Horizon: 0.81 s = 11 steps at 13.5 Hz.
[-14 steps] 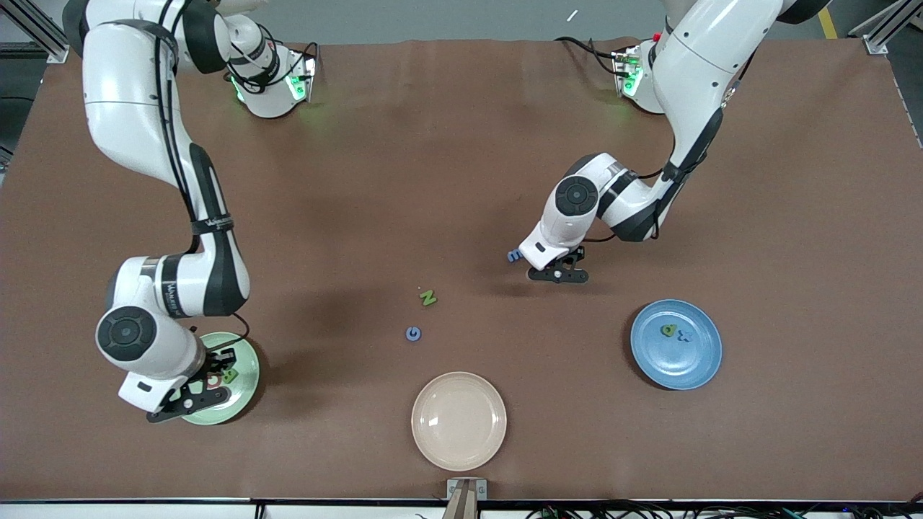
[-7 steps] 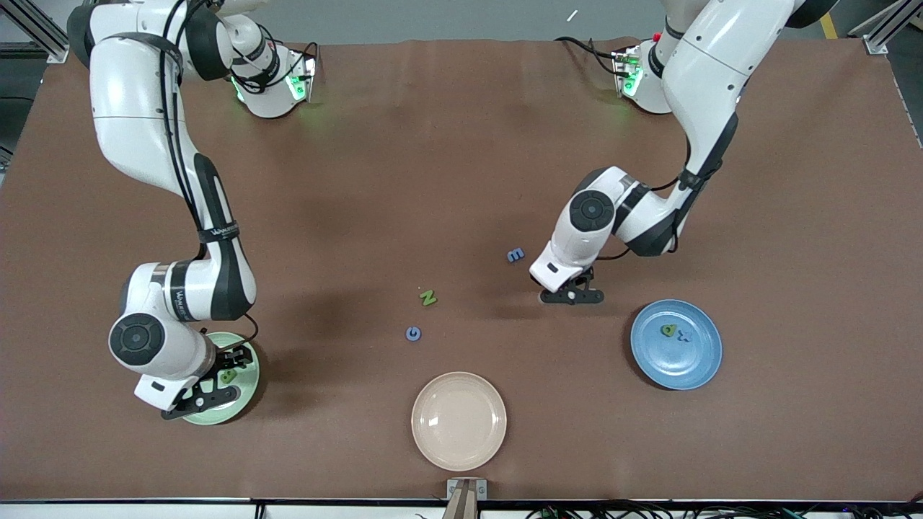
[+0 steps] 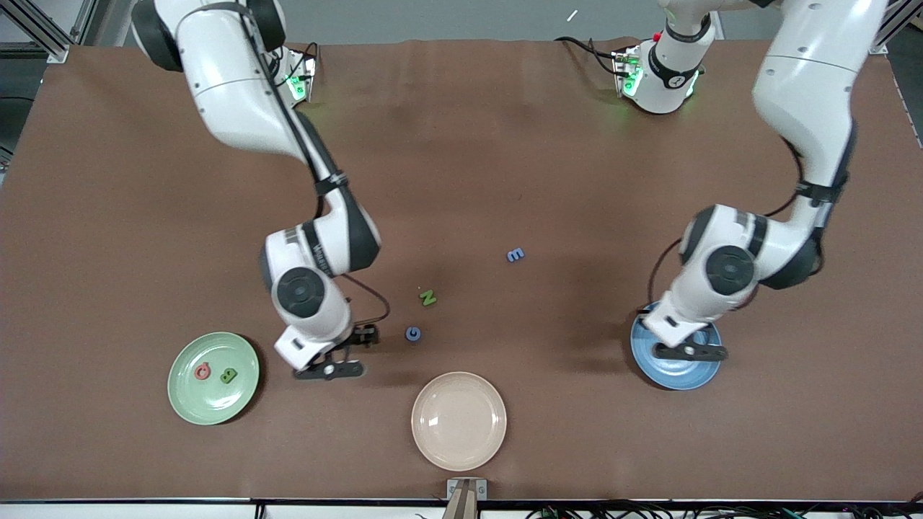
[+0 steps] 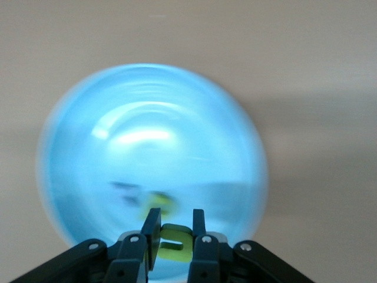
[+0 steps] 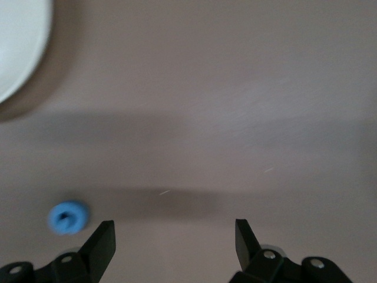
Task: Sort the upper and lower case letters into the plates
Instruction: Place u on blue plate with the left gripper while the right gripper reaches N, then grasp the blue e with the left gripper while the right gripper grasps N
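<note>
Both arms shifted: left claw point(image 4: 174, 236) pinching chunky green letter point(image 4: 174, 243) over glossy blue plate point(image 3: 703, 371), right claw point(image 5: 175, 240) wide.

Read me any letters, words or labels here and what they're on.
"N": green N, on the table.
"m": blue m, on the table.
"G": blue G, on the table.
"B": green B, in the green plate.
Red letter, held letter in left gripper, arm print: unreadable.

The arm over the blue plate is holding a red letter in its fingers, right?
Not quite: the letter pinched in the left gripper is green, not red, as the left wrist view shows. It is indeed over the blue plate.
</note>
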Each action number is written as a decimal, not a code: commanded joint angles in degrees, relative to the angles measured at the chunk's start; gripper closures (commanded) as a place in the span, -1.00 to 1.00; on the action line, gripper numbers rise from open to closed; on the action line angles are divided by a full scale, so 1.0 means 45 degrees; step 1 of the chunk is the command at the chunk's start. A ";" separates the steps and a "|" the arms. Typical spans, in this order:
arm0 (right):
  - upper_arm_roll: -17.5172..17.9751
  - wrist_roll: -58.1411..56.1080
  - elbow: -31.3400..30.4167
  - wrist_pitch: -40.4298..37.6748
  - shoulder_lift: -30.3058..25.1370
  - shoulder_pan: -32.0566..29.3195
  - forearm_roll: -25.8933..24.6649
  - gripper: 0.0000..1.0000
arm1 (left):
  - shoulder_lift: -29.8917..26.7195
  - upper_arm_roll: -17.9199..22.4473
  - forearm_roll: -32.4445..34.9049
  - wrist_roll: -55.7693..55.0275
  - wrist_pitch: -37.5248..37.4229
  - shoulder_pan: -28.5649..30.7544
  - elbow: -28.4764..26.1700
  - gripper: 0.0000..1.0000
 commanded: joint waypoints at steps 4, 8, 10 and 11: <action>-0.0101 0.1311 -0.1018 0.0247 -0.0061 0.2040 0.0634 -0.82 | 0.0599 -0.0182 0.0056 0.0069 -0.0162 0.0094 0.0526 -0.92; -0.0101 0.2052 -0.1644 0.1533 0.0192 0.2666 0.0634 -0.82 | -0.0027 -0.1545 0.0017 -0.2636 -0.0435 -0.0023 -0.0391 -0.99; -0.0101 0.2053 -0.1644 0.1789 0.0349 0.2667 0.0634 -0.82 | -0.0028 -0.2618 0.0036 -0.4257 -0.0417 -0.0082 -0.0782 -0.94; -0.0101 0.2053 -0.1644 0.1867 0.0427 0.2687 0.0634 -0.81 | -0.0009 -0.3107 0.0036 -0.5504 -0.0417 -0.0237 -0.0861 -0.92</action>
